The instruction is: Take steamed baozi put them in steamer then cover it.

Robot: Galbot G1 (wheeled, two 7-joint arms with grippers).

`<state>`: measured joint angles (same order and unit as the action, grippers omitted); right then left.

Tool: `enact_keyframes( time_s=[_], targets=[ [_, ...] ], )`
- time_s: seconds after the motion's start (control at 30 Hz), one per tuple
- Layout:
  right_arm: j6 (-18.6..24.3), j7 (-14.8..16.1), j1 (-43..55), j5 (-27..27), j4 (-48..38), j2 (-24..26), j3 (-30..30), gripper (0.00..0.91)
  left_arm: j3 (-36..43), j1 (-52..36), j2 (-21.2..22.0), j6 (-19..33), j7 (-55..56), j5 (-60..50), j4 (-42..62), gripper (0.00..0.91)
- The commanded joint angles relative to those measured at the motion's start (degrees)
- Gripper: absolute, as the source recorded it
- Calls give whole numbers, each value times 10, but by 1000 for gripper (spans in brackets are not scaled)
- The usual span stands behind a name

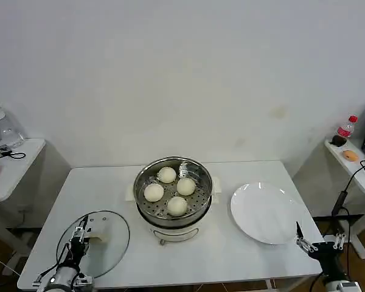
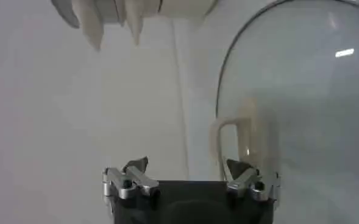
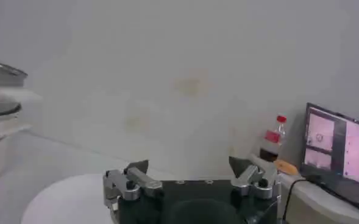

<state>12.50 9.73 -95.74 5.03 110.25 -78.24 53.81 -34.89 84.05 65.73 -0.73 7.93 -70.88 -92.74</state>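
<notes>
Four steamed baozi inside uncovered steamer, frame centre.
Left gripper released beside cover, lower left; right gripper released, lower right.

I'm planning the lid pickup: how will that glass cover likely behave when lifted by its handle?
The cover looks like rigid glass with a metal rim, so probably stiff, fairly heavy and breakable if dropped. Its handle is small and central, so it may swing or tilt in the left gripper. Lying flat on the table, it may slide when nudged.

Head view: high, looking down over table. Left wrist view: close above cover. Right wrist view: low over plate, facing wall.
</notes>
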Motion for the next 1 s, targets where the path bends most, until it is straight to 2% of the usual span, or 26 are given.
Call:
enact_keyframes(
  time_s=[0.03,0.37,0.57,0.73,1.0],
  targets=[
    [2,0,2,-2,-7,-1,-1,907,1,-14,2,4,4,-2,12,0],
    [0,1,5,-3,-5,-1,-6,907,-14,2,17,15,40,4,-15,0],
    [1,3,2,-4,1,-1,-8,907,-39,33,15,10,53,44,-85,0],
    [2,4,-1,-7,4,-2,-17,907,-55,48,6,-23,28,59,-162,0],
    [1,11,-2,-15,7,-1,-26,907,-58,28,-34,-122,-53,124,-265,0]
  ],
)
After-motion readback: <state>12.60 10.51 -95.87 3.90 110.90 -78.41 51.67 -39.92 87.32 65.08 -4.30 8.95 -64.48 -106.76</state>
